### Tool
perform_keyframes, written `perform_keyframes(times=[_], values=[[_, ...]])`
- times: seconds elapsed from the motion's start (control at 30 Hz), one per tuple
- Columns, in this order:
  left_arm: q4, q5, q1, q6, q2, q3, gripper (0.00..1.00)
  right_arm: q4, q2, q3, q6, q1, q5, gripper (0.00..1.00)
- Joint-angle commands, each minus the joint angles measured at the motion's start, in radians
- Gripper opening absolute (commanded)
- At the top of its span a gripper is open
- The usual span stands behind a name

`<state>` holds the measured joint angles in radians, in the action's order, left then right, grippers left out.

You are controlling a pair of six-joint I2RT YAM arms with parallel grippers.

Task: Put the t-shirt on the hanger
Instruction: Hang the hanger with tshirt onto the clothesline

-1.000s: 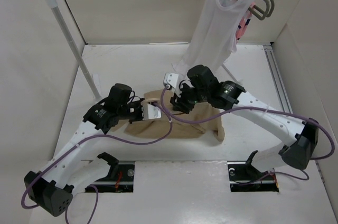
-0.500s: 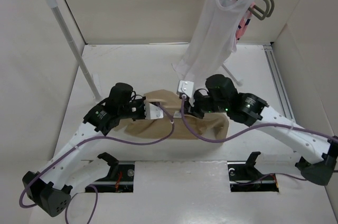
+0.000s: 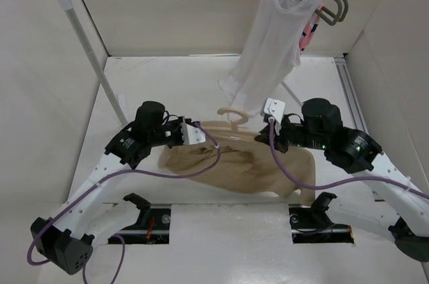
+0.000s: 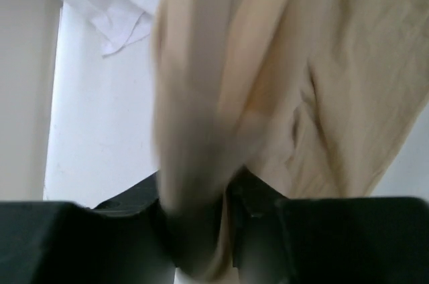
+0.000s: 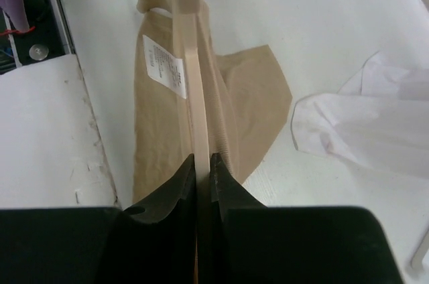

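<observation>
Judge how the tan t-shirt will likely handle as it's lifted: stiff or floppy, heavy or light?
Probably floppy: the t-shirt sags in loose folds between the two grip points. Likely light, since thin fabric bunches easily in the left gripper. It may slip along the hanger, whose bar looks thin and smooth in the right gripper.

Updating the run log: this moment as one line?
left fingers: shut on t-shirt | right fingers: shut on hanger | t-shirt: spread between both
</observation>
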<state>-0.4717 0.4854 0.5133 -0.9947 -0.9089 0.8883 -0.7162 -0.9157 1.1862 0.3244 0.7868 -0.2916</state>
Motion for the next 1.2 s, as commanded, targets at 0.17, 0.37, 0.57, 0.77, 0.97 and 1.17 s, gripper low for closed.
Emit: perform_keyframes(times=[0.17,0.37,0.57,0.77,0.97,1.17], values=[[0.071,0.027,-0.041,0.252,0.021,0.123,1.0,-0.04,-0.055,0.186,-0.119,-0.043,0.198,0.0],[0.344,-0.067,-0.041,0.507,0.116,0.141,1.0,-0.176,-0.257,0.501,-0.151,-0.136,0.262,0.0],[0.363,-0.108,-0.041,0.591,0.16,0.192,1.0,-0.278,-0.507,0.922,-0.127,-0.285,0.312,0.0],[0.308,-0.139,-0.041,0.578,0.191,0.166,1.0,-0.22,-0.698,1.217,-0.074,-0.38,0.179,0.0],[0.298,-0.169,-0.041,0.577,0.211,0.115,1.0,0.003,-0.769,1.228,-0.074,-0.459,0.078,0.0],[0.309,-0.205,-0.041,0.567,0.222,0.058,1.0,0.239,-0.715,1.1,-0.084,-0.468,0.083,0.0]])
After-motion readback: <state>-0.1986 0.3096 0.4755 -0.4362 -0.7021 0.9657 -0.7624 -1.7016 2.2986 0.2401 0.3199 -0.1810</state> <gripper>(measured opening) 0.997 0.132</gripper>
